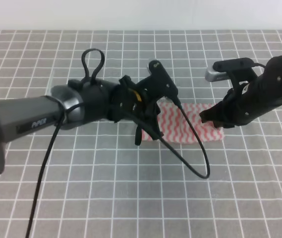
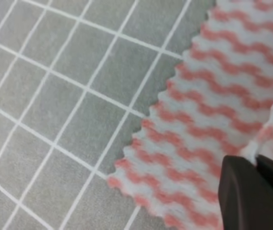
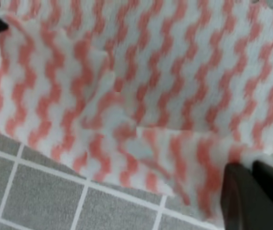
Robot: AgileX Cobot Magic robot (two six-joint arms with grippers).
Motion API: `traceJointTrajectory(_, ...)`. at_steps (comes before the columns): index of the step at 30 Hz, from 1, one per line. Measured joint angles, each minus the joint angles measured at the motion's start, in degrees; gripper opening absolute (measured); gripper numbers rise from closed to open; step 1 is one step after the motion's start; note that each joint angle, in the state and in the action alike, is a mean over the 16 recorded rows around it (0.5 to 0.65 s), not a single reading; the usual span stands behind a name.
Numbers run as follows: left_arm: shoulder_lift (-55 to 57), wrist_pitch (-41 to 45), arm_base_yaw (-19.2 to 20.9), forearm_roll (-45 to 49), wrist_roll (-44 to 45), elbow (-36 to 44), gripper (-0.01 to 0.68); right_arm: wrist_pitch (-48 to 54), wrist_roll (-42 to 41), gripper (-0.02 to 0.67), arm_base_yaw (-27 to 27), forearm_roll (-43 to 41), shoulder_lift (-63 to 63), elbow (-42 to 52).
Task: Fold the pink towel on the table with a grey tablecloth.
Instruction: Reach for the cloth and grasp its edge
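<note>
Pink towel (image 1: 190, 124), pink-and-white zigzag stripes, scalloped edges, lay mostly flat right of centre on table with a grey tablecloth (image 1: 106, 188); near edge lifted, one flap doubled over; white-lined grid throughout.

Below me the pink towel (image 2: 213, 124) fills the right side of my view, its pink-and-white zigzag stripes running across it and its scalloped edge cutting diagonally from upper right to lower left. A corner of it points toward the bottom. My left gripper (image 2: 256, 191) shows only as dark fingers (image 2: 239, 196) at the lower right, pressed together with a pinch of towel between them. The table with a grey tablecloth (image 2: 54, 96) and its white grid lines cover the left.
</note>
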Motion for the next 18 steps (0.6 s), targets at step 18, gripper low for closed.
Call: traceJointTrajectory(18, 2.0, 0.8, 1.1, -0.2, 0.0, -2.6, -0.002, -4.8, -0.2, -0.016, 0.0, -0.1, 1.6, 0.0)
